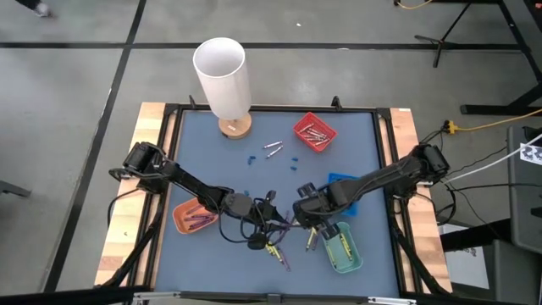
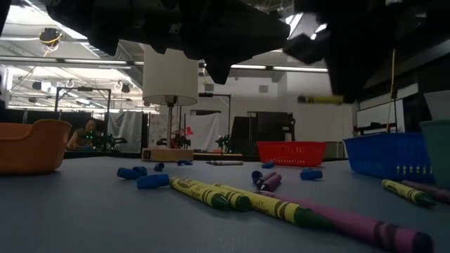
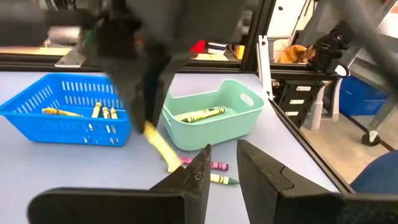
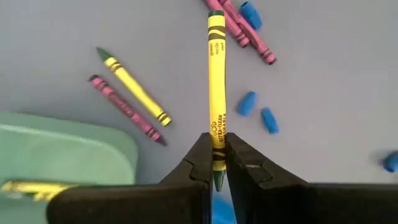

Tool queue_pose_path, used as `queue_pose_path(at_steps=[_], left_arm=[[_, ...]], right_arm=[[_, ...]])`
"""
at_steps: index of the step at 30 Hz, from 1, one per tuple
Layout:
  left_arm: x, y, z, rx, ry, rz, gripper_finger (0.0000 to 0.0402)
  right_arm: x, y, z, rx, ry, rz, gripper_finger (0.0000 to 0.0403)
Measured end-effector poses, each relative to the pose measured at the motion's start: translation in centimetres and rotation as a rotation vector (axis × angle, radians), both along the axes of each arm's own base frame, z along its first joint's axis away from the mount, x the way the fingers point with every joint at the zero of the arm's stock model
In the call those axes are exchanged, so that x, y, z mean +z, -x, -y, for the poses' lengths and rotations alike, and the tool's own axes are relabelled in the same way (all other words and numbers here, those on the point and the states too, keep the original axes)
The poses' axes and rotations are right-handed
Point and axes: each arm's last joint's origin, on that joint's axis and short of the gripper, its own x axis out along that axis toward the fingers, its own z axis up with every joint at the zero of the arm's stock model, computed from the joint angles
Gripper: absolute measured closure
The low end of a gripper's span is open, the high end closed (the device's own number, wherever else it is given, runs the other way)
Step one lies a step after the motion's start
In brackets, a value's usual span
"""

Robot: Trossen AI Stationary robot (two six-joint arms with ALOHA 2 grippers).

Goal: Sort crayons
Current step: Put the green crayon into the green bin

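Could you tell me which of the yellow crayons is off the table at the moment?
The yellow crayon pinched by its end in the right gripper; the other yellow ones lie on the table or in the trays.

Dark arm bodies filled top of frame. Yellow crayon hung level in air under dark mass at upper right. On blue-grey table: yellow crayons and purple crayon in foreground, blue bits scattered. Orange tray at left, red basket far back, blue basket at right. White lamp stood behind.
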Motion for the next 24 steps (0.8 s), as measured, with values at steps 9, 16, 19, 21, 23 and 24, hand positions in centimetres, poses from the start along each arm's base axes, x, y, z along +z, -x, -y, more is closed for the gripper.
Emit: queue_pose_path(at_steps=[9,16,19,21,23,24], left_arm=[[0.0,0.0,0.0,-0.001,0.000,0.000,0.0337],[0.0,0.0,0.0,-0.001,0.000,0.000,0.0337],[0.0,0.0,0.0,-0.001,0.000,0.000,0.0337],[0.0,0.0,0.0,-0.001,0.000,0.000,0.0337],[0.0,0.0,0.0,-0.001,0.000,0.000,0.0337],[0.0,0.0,0.0,-0.002,0.000,0.000,0.0337]], right_arm=[[1.4,2.2,-3.8,-0.008,-0.010,-0.064,0.0377],[1.3,4.5,-6.3,-0.137,-0.001,-0.142,0.0377],[1.3,5.5,-7.2,-0.208,0.008,-0.172,0.0377],[1.3,6.1,-7.7,-0.252,0.014,-0.189,0.0377],[1.3,6.6,-8.1,-0.302,0.018,-0.201,0.0377],[1.2,6.8,-8.4,-0.330,0.018,-0.206,0.0377]])
